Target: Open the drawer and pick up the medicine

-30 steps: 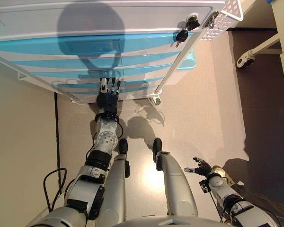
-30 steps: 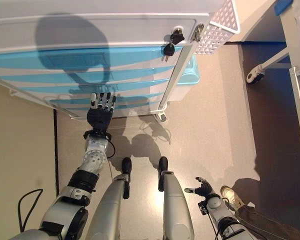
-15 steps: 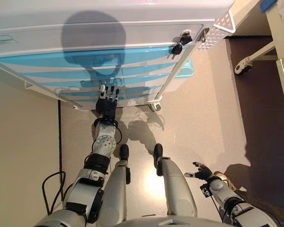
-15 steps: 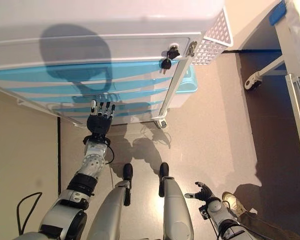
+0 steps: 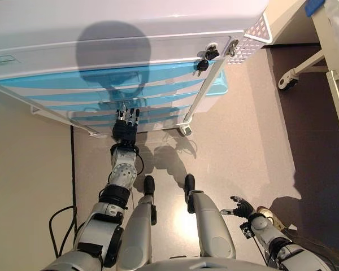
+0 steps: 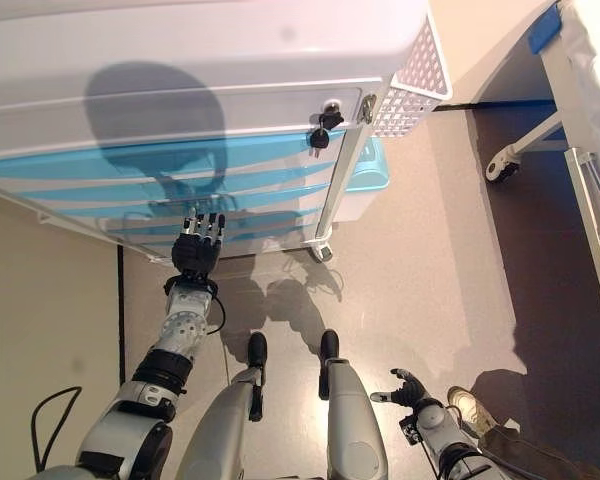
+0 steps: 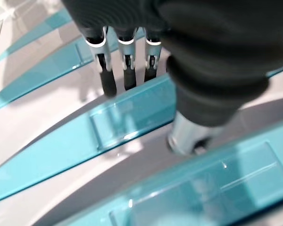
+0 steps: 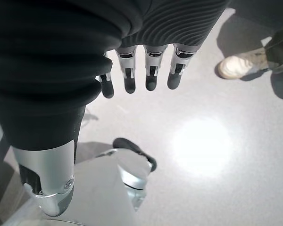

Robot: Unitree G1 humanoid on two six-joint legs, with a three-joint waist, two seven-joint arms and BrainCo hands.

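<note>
A white cabinet (image 5: 101,45) has several translucent blue drawer fronts (image 5: 101,79), all shut. No medicine shows in any view. My left hand (image 5: 124,130) reaches up to the lower drawer fronts, partly closed with its fingers curling in. In the left wrist view its fingertips (image 7: 126,80) sit just above a blue front with a recessed handle (image 7: 115,125). I cannot tell whether they touch it. My right hand (image 6: 407,388) hangs low at the right over the floor, open and empty, with its fingers (image 8: 151,73) spread straight.
Keys (image 5: 202,58) hang from the lock at the cabinet's top right. A white perforated basket (image 5: 251,39) hangs on its side, with a blue bin (image 5: 219,86) below. A wheeled frame (image 5: 288,79) stands at the right. A person's shoe (image 6: 470,405) is near my right hand.
The whole view has shifted, so the cabinet sits lower and further left in the picture. My left hand stays at the lower drawer fronts. The right hand has not visibly moved.
</note>
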